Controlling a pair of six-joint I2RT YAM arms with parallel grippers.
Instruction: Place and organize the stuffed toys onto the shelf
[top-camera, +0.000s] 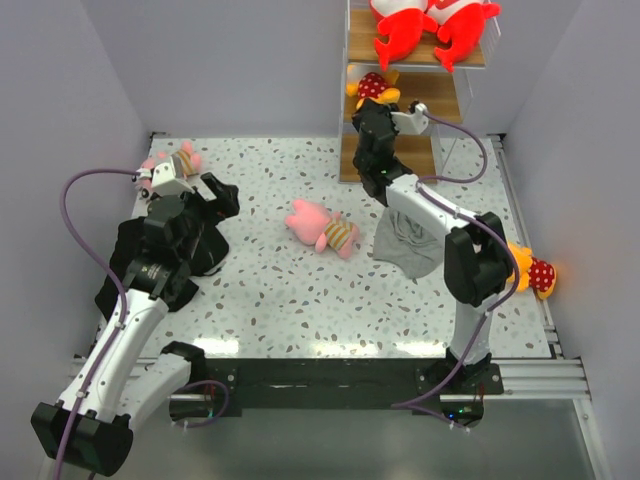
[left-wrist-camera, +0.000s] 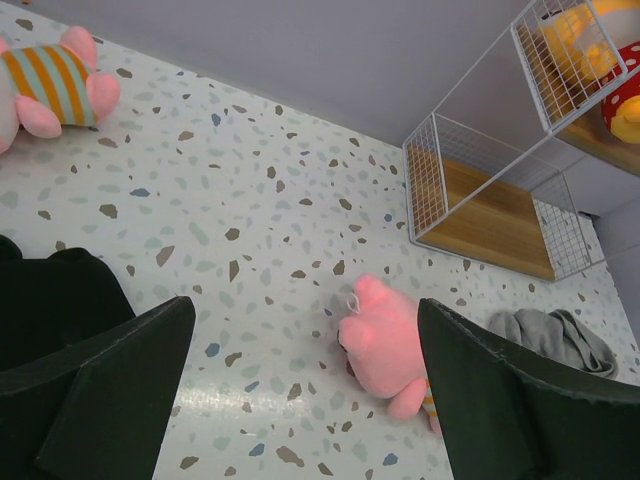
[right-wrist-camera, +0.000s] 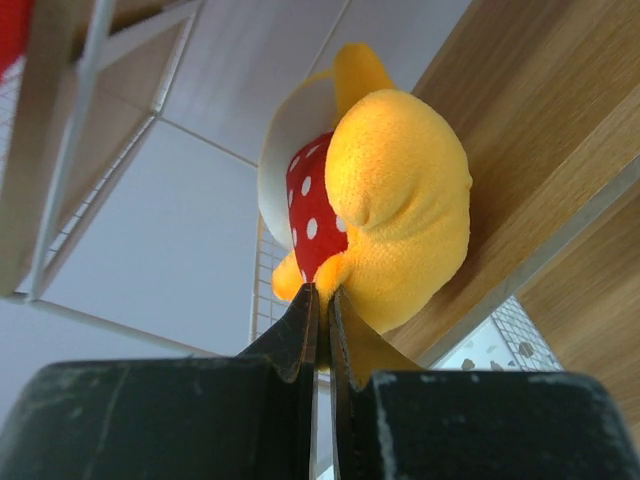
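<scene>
The shelf (top-camera: 462, 97) stands at the back right. Two red-and-white toys (top-camera: 430, 25) lie on its top board. My right gripper (top-camera: 373, 118) is shut on a limb of a yellow toy with a red dotted top (right-wrist-camera: 385, 205), which rests at the middle board's edge (top-camera: 378, 88). The other yellow toy (top-camera: 533, 272) lies on the table at the right edge. One pink toy in a striped shirt (top-camera: 322, 227) lies mid-table, also seen in the left wrist view (left-wrist-camera: 395, 340). The other pink toy (top-camera: 172, 160) lies at the back left (left-wrist-camera: 55, 85). My left gripper (top-camera: 222, 196) is open and empty above the table.
A grey cloth (top-camera: 410, 240) lies under the right arm, next to the pink toy. A black cloth (top-camera: 195, 255) lies under the left arm. The shelf's bottom board (left-wrist-camera: 495, 215) holds nothing. Grey walls close in the table on three sides.
</scene>
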